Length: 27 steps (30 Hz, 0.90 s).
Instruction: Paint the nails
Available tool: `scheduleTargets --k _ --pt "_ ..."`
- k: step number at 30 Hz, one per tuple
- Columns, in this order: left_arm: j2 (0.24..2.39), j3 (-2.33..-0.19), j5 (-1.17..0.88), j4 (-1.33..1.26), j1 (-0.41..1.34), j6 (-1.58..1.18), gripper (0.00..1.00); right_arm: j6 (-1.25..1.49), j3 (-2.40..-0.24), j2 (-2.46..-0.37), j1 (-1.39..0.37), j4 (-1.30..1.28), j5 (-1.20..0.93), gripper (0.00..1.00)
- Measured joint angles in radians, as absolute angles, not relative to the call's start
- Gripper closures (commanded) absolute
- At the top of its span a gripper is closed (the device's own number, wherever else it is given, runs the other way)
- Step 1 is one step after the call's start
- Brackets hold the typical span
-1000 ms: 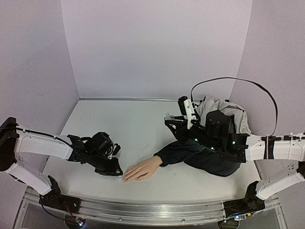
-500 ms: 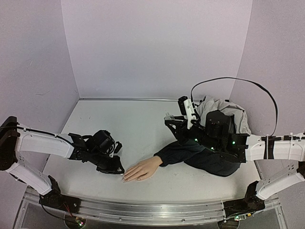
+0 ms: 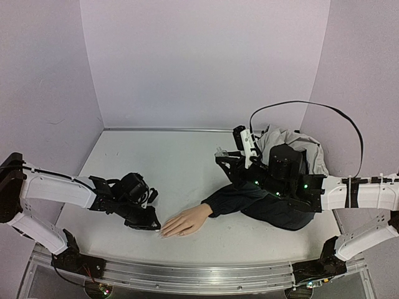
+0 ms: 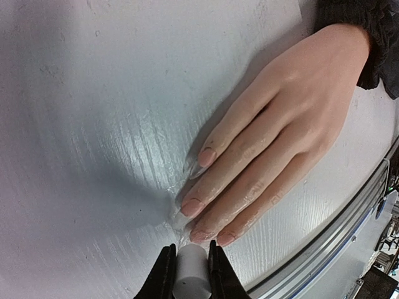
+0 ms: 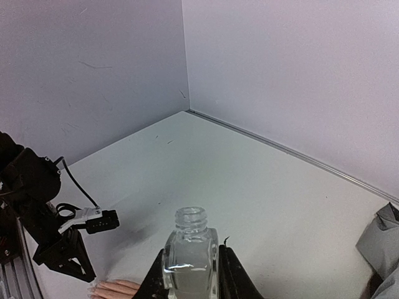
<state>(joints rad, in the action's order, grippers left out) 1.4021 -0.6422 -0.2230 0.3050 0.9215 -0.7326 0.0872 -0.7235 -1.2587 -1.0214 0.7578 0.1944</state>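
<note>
Near table's [image 3: 156, 162] front edge, mannequin hand [image 3: 186, 221] lies palm down, nails [image 4: 192, 206] pointing toward left gripper [image 4: 189, 265], clamped on white cylinder [image 4: 189, 281] just beside them. Right gripper [image 5: 190, 274], well apart, grips uncapped clear glass bottle [image 5: 189, 252] upright.

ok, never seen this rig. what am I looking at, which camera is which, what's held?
Two robot arms are bolted at the near edge of a table. The wide picture is from a fixed camera above and behind them; the other two come from wrist cameras. On the table lies a mannequin hand in a dark sleeve, with grey cloth by the sleeve. The left hand is shut on a white handle, apparently a polish brush, by the nails. The right hand is shut on an open clear bottle, held above the table.
</note>
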Motion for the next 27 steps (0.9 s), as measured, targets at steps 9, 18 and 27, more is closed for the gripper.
scheduleTargets --k 9,18,27 --pt "1.381 -0.617 -0.226 0.306 0.921 -0.733 1.00 0.087 -0.723 -1.259 -1.021 0.758 0.194 1.00" --pt "1.380 -0.612 -0.223 0.306 0.921 -0.734 1.00 0.088 -0.723 -1.259 -1.021 0.758 0.194 1.00" --pt "1.365 -0.607 -0.205 0.307 0.921 -0.734 1.00 0.091 -0.723 -1.259 -1.021 0.758 0.194 1.00"
